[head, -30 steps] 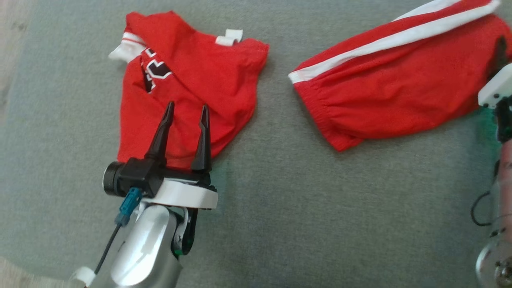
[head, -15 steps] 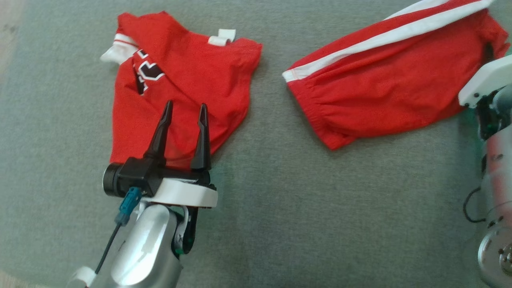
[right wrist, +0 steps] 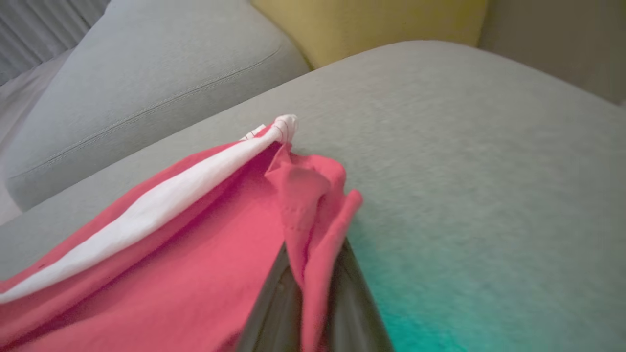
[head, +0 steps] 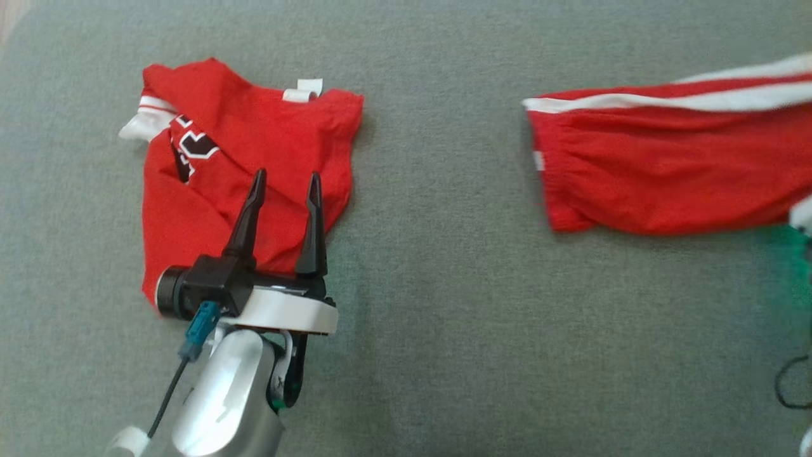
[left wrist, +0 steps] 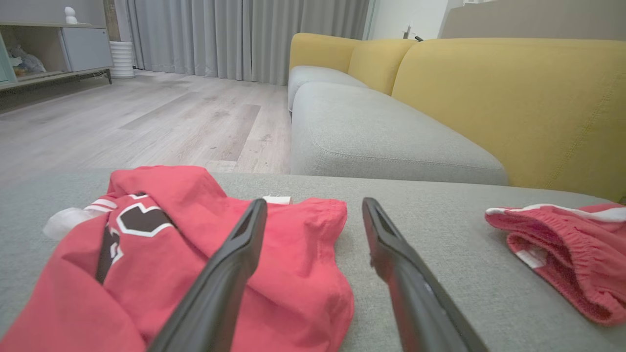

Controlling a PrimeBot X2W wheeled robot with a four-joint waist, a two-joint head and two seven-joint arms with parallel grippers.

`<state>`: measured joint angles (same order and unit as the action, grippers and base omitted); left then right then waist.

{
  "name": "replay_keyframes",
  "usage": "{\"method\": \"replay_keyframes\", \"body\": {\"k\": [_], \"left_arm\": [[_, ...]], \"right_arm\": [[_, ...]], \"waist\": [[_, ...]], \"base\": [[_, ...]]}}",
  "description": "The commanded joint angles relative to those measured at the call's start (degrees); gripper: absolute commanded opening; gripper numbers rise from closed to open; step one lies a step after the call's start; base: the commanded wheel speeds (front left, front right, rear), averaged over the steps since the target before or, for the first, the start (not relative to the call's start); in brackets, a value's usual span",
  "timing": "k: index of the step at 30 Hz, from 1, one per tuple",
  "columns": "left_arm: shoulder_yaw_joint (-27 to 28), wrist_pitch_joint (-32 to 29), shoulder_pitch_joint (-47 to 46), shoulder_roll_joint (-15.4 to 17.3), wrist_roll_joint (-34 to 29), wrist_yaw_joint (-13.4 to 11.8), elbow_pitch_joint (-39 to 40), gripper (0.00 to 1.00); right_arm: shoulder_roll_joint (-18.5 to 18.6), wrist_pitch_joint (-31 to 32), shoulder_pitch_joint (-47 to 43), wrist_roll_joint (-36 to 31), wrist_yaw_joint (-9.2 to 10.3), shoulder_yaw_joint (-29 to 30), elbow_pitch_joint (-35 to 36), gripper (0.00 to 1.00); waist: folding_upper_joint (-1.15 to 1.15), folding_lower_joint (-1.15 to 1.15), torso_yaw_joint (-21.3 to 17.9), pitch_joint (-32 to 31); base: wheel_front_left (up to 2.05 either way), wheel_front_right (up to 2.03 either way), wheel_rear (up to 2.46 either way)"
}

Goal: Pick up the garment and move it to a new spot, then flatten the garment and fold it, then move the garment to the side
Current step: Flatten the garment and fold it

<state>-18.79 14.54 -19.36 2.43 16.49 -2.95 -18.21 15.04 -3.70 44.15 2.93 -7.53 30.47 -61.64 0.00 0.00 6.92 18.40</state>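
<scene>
The garment, red shorts with a white side stripe [head: 660, 171], lies stretched at the right of the grey cushion [head: 444, 285], running off the right edge of the head view. My right gripper [right wrist: 313, 293] is shut on a bunched red fold of its hem [right wrist: 313, 195], which hides the fingertips. In the left wrist view the shorts' elastic waistband [left wrist: 562, 254] shows at the right. My left gripper [head: 286, 175] hovers open over the lower edge of a crumpled red jersey [head: 254, 146], holding nothing; its fingers [left wrist: 234, 264] straddle the jersey's right edge [left wrist: 303, 254].
The grey cushion drops to a wooden floor [left wrist: 146, 122] at the far left. A grey seat [left wrist: 381, 142] with a yellow backrest [left wrist: 513, 107] lies beyond. Bare cushion runs between the two red pieces. A dark cable [head: 790, 384] loops at the right edge.
My right gripper has shut on the shorts' hem and pulled them right, widening the gap to the jersey. The head camera has shifted; the left gripper keeps its place over the jersey.
</scene>
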Motion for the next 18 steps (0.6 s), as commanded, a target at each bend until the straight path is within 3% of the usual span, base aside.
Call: {"method": "replay_keyframes", "body": {"k": [1, 11, 18], "left_arm": [[2.02, 0.46, 0.08, 0.45, -0.71, 0.24, 1.44, 1.00], [2.09, 0.46, 0.62, 0.45, -0.81, 0.66, 0.96, 1.00], [2.43, 0.46, 1.67, 0.45, -0.97, 0.62, -0.23, 1.00]], "right_arm": [[1.63, -0.99, -0.31, 0.62, 0.04, 0.22, 1.53, 0.00], [1.52, -2.94, -0.87, 1.35, 0.04, 3.35, 1.79, 0.00], [-2.94, -5.67, -0.35, 6.12, 0.04, -4.26, 4.40, 0.00]], "waist": [[0.00, 0.00, -0.49, -0.64], [0.00, 0.00, -0.10, -1.80], [0.00, 0.00, 0.68, -5.28]], "base": [[0.00, 0.00, 0.00], [0.00, 0.00, 0.00], [0.00, 0.00, 0.00]]}}
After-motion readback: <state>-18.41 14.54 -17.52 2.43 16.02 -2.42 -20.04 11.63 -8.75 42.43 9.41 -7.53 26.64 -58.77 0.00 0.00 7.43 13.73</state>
